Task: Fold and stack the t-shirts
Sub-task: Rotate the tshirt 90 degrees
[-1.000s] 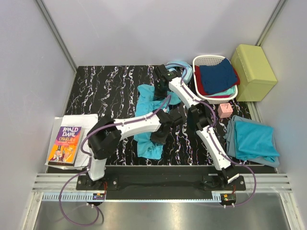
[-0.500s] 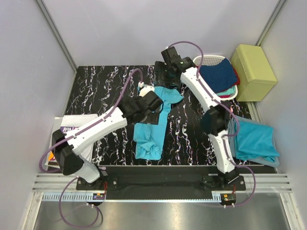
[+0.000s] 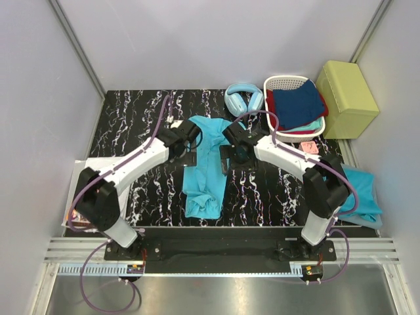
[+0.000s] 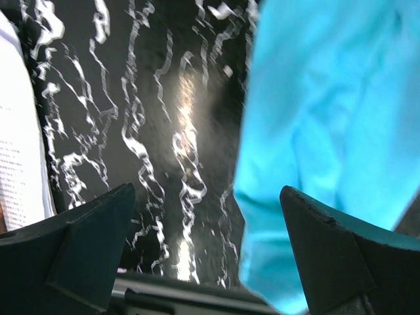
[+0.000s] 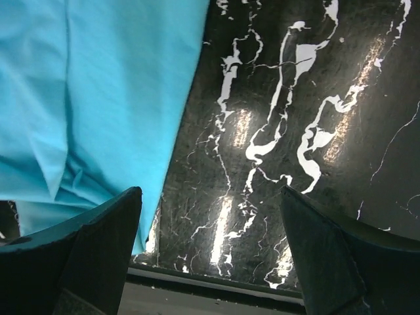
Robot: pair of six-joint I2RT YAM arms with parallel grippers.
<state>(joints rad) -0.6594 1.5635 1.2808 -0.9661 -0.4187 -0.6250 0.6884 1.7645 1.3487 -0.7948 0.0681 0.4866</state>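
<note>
A turquoise t-shirt (image 3: pixel 205 164) lies in a long, rumpled strip down the middle of the black marbled table (image 3: pixel 138 125). Hovering at the shirt's upper left edge, my left gripper (image 3: pixel 188 142) is open and holds nothing. Over the shirt's right edge my right gripper (image 3: pixel 229 155) is open too. In the left wrist view the t-shirt (image 4: pixel 328 118) fills the right side, and the gripper (image 4: pixel 207 190) spans bare table and the cloth's edge. The right wrist view has the t-shirt (image 5: pixel 98 85) at the left, with the gripper (image 5: pixel 210 191) over bare table beside it.
Folded turquoise shirts (image 3: pixel 348 190) are stacked at the right edge. A white basket (image 3: pixel 281 84) with dark blue and red clothes stands at the back right, beside a yellow box (image 3: pixel 346 88). Blue headphones (image 3: pixel 244 98) and a pink object (image 3: pixel 310 148) lie nearby. A book and papers (image 3: pixel 88 190) rest at left.
Both grippers opened and let go of the t-shirt. The right arm drew back from the far side toward the middle. The shirt now lies stretched lengthwise on the table.
</note>
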